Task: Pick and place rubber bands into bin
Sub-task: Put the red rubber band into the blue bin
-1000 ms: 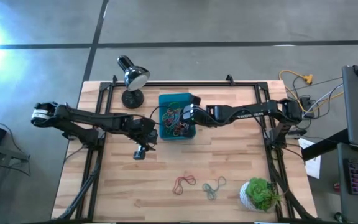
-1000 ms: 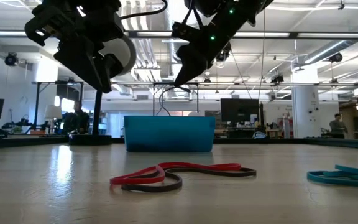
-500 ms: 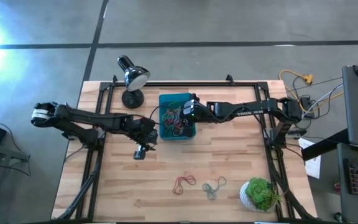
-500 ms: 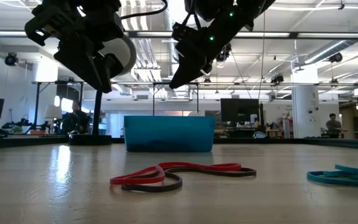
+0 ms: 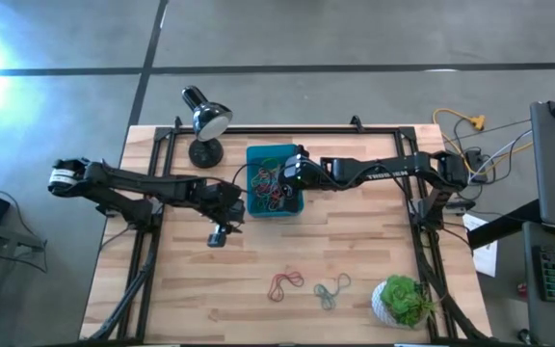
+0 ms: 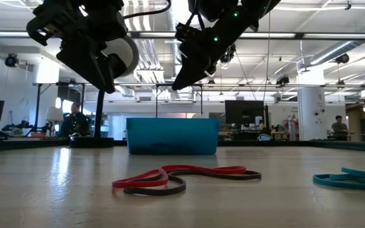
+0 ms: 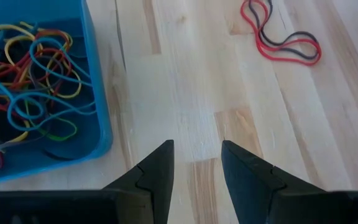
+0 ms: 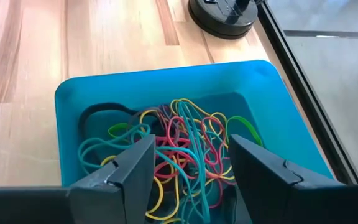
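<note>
From above, the right gripper (image 5: pixel 292 172) hangs over the right side of the teal bin (image 5: pixel 255 154), which sits near the far edge of the wooden table (image 5: pixel 355 241), just beside the black desk lamp (image 5: pixel 203 120); a second ago this gripper was a little further toward the near-right corner of the bin, and it has since drawn back slightly toward the far side. The bin holds a tangle of rubber bands (image 5: pixel 272 188), while a red band (image 5: pixel 285 282) and a teal band (image 5: pixel 332 288) lie loose near the front edge, close to the potted plant (image 5: pixel 405 301). The left gripper (image 5: pixel 222 217) waits just off the bin's near-left corner, unmoved. At table height, the right gripper (image 6: pixel 185 66) sits above the bin (image 6: pixel 172 137) with its fingers spread, where a second ago they were pinched together; the red band (image 6: pixel 182 177) and teal band (image 6: pixel 350 178) rest where they were. The left wrist view shows the left gripper (image 7: pixel 196 163) over bare wood beside the bin (image 7: pixel 98 112), its fingers parted with nothing between them. The right wrist view shows the right gripper (image 8: pixel 190 162) with fingers wide apart and empty, directly over the piled rubber bands (image 8: pixel 182 152) in the bin (image 8: pixel 73 93).
</note>
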